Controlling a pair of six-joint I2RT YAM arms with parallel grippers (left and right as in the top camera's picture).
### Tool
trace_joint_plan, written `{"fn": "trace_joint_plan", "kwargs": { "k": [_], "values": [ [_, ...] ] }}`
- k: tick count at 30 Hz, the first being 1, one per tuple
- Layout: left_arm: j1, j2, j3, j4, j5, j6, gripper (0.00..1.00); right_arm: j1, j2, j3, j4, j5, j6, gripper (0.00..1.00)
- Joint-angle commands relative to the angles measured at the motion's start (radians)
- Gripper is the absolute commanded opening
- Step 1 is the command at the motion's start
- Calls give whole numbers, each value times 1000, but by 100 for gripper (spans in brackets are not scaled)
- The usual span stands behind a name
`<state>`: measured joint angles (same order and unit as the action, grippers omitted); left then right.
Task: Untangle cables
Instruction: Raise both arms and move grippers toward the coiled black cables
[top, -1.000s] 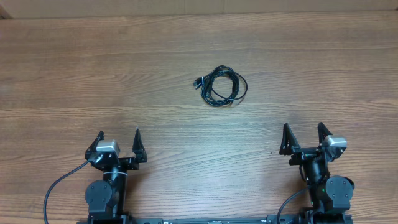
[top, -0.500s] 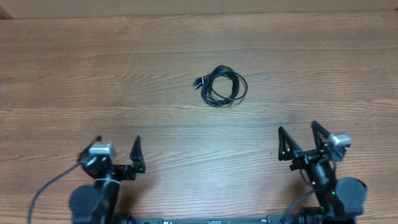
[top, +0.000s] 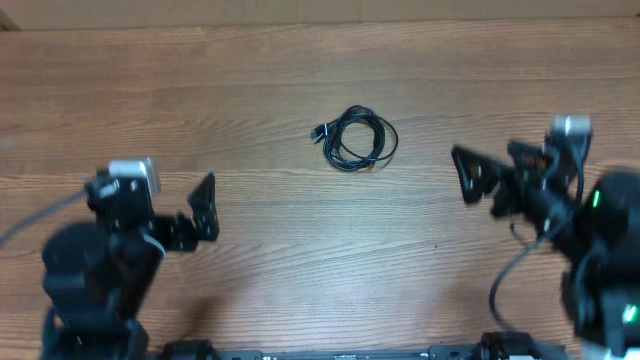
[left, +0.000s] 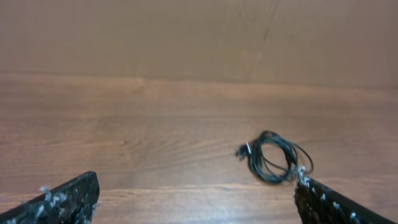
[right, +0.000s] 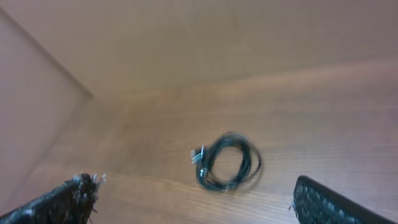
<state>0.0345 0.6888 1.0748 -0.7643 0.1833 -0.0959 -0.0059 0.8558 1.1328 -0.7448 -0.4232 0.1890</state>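
Observation:
The cables (top: 357, 138) lie as one small black coil with silvery plug tips on the wooden table, near the middle. The coil also shows in the left wrist view (left: 273, 158) and in the right wrist view (right: 227, 162). My left gripper (top: 180, 212) is open and empty, raised to the front left of the coil. In its own view the fingers spread wide (left: 196, 202). My right gripper (top: 495, 172) is open and empty, raised to the right of the coil, fingers pointing left. Its fingers also stand wide apart in its own view (right: 193, 202).
The wooden table (top: 200, 100) runs to a tan back wall (left: 186, 31). A thick black robot wire (top: 510, 280) hangs by the right arm. Another curves off the left arm (top: 30, 225).
Both arms have risen from the front edge and moved toward the table's middle. The right gripper has turned left toward the coil. The cables have not moved.

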Motion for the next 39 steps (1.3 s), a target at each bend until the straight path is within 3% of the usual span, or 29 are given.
{"fn": "trace_joint_plan", "kwargs": {
  "k": [1, 5, 9, 17, 20, 25, 28, 35, 39],
  "values": [
    [3, 153, 171, -56, 43, 22, 100, 1, 212, 250, -114, -64, -65, 100],
    [-14, 335, 320, -165, 46, 22, 100, 21, 483, 533, -287, 54, -71, 100],
    [-48, 447, 370, -235, 47, 22, 100, 77, 653, 663, -318, 149, -70, 100],
    [-56, 577, 369, -288, 55, 22, 100, 155, 803, 666, -278, 64, -68, 100],
    [-56, 599, 369, -302, 51, 22, 100, 169, 851, 666, -299, 139, -57, 93],
    [-56, 605, 369, -304, 51, 21, 100, 209, 970, 648, -346, 306, 25, 91],
    [-56, 605, 369, -309, 50, 21, 100, 233, 1067, 634, -367, 416, 200, 87],
    [-56, 605, 369, -309, 50, 21, 100, 241, 1180, 633, -404, 419, 666, 80],
    [-56, 605, 369, -311, 50, 21, 100, 271, 1217, 633, -388, 419, 766, 81]
  ]
}}
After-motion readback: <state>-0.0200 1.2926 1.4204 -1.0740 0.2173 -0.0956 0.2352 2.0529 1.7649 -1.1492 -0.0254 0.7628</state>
